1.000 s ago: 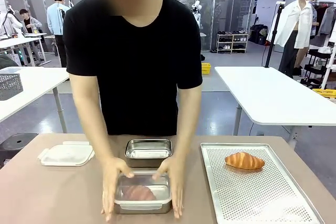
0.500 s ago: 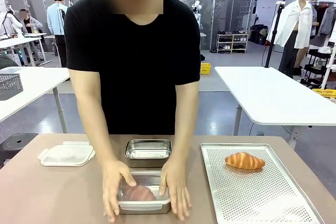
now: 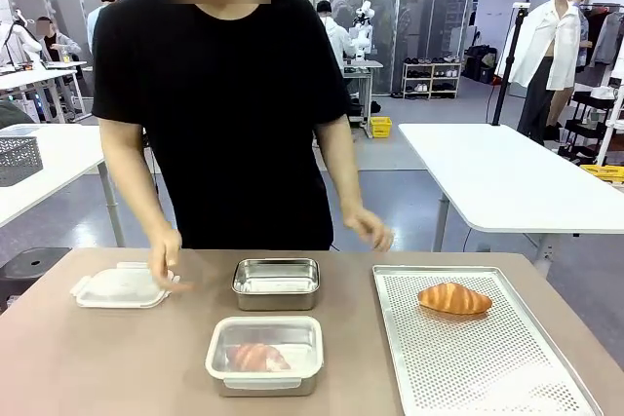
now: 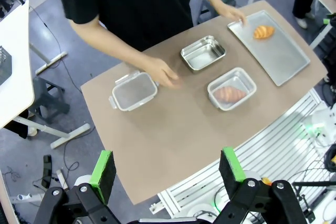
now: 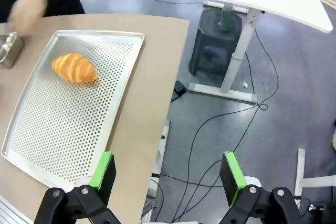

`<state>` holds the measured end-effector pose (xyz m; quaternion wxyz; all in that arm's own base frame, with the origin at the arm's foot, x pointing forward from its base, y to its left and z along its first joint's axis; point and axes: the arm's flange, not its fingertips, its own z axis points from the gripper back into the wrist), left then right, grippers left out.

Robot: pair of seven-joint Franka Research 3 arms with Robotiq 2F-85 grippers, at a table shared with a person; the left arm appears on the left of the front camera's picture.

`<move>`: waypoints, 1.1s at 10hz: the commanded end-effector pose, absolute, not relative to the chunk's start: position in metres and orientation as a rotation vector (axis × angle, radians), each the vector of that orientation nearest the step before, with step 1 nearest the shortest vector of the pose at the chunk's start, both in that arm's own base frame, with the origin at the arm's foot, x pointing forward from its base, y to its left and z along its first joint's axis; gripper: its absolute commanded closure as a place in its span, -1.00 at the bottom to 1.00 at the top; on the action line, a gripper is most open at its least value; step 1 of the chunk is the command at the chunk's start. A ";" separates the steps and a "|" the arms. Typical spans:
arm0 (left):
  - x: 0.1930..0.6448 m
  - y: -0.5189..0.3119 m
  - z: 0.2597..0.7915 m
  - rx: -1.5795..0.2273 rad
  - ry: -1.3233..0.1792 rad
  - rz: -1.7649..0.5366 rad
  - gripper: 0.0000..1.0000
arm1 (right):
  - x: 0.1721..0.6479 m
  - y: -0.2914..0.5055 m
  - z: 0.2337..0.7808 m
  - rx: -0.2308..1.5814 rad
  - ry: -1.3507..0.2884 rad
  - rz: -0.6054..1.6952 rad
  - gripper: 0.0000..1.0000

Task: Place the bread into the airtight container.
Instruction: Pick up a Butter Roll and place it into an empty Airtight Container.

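Note:
A golden croissant (image 3: 454, 298) lies on the perforated metal tray (image 3: 487, 377) at the right; it is also the croissant (image 5: 74, 67) in the right wrist view and the croissant (image 4: 264, 32) in the left wrist view. A lidded steel container (image 3: 264, 356) near the front holds another pastry. Behind it stands an open steel container (image 3: 276, 283). A loose white lid (image 3: 122, 286) rests at the left, with the person's hand (image 3: 166, 255) over it. My left gripper (image 4: 167, 171) hangs open high above the table. My right gripper (image 5: 167, 169) is open, off the table's right edge.
The person stands at the far side, the other hand (image 3: 370, 226) hovering above the tray's back corner. The tray (image 5: 63, 114) reaches close to the table's right edge. White tables stand behind.
The person pressed the lid onto the front container, then lifted both hands away. One hand moved to the white lid at the left, the other rose toward the right.

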<state>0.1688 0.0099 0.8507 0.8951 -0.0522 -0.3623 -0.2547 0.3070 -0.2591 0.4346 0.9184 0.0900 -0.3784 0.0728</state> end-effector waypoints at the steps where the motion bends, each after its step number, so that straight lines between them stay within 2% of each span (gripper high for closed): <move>1: 0.169 0.009 0.852 -0.107 -0.752 -0.528 -1.00 | 0.266 -0.172 0.393 0.148 -0.769 0.225 -1.00; 5: 0.169 0.009 0.852 -0.107 -0.752 -0.528 -1.00 | 0.338 -0.070 0.428 0.011 -0.672 0.521 -1.00; 7: 0.169 0.009 0.852 -0.107 -0.752 -0.528 -1.00 | 0.394 -0.013 0.453 -0.072 -0.623 0.643 -1.00; 11: 0.169 0.009 0.852 -0.107 -0.752 -0.528 -1.00 | 0.437 0.047 0.459 -0.126 -0.470 0.830 -1.00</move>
